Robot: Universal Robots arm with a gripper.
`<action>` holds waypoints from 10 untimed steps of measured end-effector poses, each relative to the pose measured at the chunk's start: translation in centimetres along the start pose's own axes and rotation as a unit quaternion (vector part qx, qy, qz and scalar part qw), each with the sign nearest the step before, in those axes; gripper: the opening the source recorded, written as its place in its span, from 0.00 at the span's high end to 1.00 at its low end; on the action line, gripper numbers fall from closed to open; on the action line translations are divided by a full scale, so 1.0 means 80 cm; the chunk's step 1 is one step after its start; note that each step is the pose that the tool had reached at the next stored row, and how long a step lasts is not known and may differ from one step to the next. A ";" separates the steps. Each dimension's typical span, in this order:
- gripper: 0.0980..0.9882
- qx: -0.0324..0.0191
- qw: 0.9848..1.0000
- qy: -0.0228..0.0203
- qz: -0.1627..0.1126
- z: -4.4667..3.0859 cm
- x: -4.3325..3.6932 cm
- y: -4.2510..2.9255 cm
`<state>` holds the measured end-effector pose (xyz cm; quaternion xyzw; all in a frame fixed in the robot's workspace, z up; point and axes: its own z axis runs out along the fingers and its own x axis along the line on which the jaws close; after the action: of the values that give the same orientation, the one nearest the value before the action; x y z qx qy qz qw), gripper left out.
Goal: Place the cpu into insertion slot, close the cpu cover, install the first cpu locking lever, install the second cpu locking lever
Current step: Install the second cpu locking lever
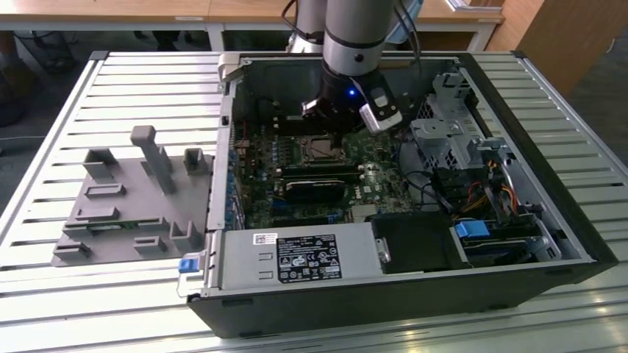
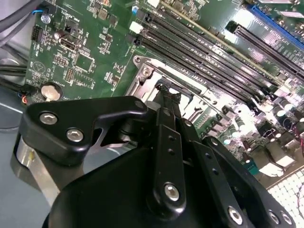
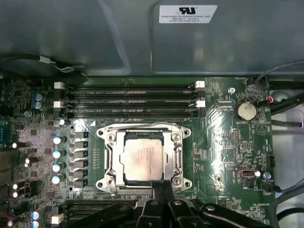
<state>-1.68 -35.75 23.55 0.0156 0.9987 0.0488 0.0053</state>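
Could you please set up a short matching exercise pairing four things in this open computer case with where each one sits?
Things:
1. cpu
2. cpu cover
3. coin battery
4. gripper

Places:
A. framing the chip, lying flat on the socket
B. at the socket's edge, above the board
C. seated in the insertion slot
D. on the green board beside the socket

Pairs: 1-C, 2-A, 3-D, 4-B

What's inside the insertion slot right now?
The cpu lies inside the insertion slot, silver top showing through the cpu cover. The socket's contacts beneath are covered.
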 end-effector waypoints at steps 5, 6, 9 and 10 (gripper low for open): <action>0.99 0.000 1.000 0.000 0.000 0.0006 0.000 -0.0095; 0.99 0.000 1.000 0.000 0.000 0.0008 0.000 -0.0111; 0.99 0.000 1.000 0.000 0.000 0.0012 0.004 -0.0134; 0.99 0.000 1.000 0.000 0.000 0.0013 0.008 -0.0136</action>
<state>-2.32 -36.80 23.34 0.0151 0.9987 0.0490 0.0053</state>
